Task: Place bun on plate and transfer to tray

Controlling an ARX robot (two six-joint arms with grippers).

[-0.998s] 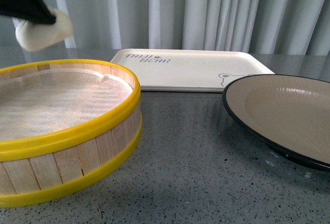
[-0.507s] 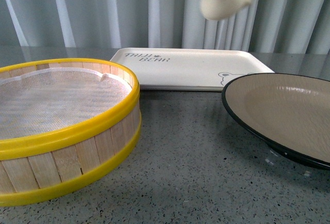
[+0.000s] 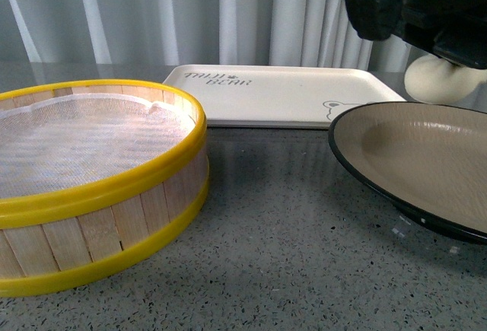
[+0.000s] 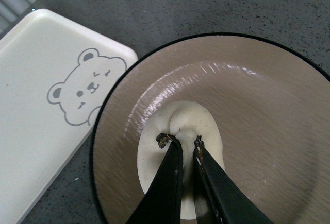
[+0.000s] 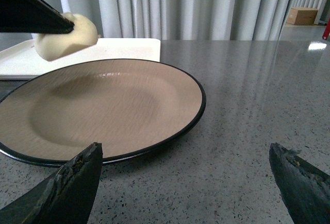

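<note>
Left gripper (image 4: 180,140): we are clamping the bun (image 4: 202,118) by its top.
Bun: we are hanging it straight above the plate (image 4: 258,95), apart.
Right gripper (image 5: 184,152): spread wide, empty.

Front-view edges crop the plate (image 3: 344,157) and steamer (image 3: 114,226); the left arm (image 3: 426,4) partly hides the bun (image 3: 440,82).

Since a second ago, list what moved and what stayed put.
The left gripper, shut on the bun, carried it rightward from above the steamer, past the tray, to hang over the plate. The bun is not set down yet. Nothing was let go. Steamer, tray and plate stayed where they were.
</note>
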